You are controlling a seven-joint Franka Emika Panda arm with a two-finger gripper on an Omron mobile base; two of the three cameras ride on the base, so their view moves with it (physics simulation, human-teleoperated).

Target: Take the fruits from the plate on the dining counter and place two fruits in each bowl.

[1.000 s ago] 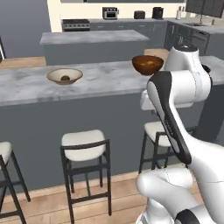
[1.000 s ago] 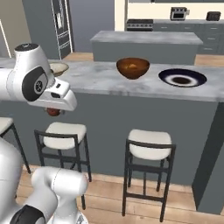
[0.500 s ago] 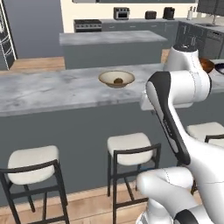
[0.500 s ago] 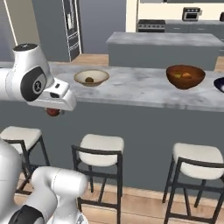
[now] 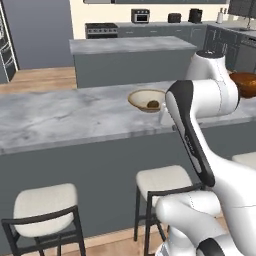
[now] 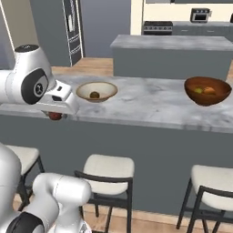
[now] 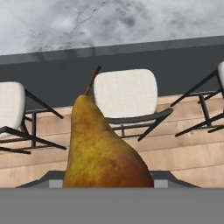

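Claw point(image 6: 55, 115): closed on a pear point(image 7: 103, 151), judged from the hand view, where the fruit stands stem-up right at the fingers; the tips themselves are hidden, so the exact opening cannot be read. In the right base view a reddish part of the fruit shows under the hand.
Claw position: held out in front of the desk point(image 5: 65, 117), at the level of its near edge, above the stools point(image 7: 124, 94) and wood floor.
Tan bowl point(image 6: 96, 91): on the desk just behind the hand; one dark fruit point(image 6: 94, 95) lies in it.
Brown bowl point(image 6: 207, 90): on the same desk, well to the right; a green fruit point(image 6: 198, 90) and an orange fruit point(image 6: 210, 90) sit inside.
Done: brown bowl appears to hold its two; tan bowl holds one.
Left: the pear looks meant for the tan bowl, which would bring it to two. The arm must lift over the desk edge and the rim, then release.
Risk: the pear is tall and rounded; it may roll once dropped.
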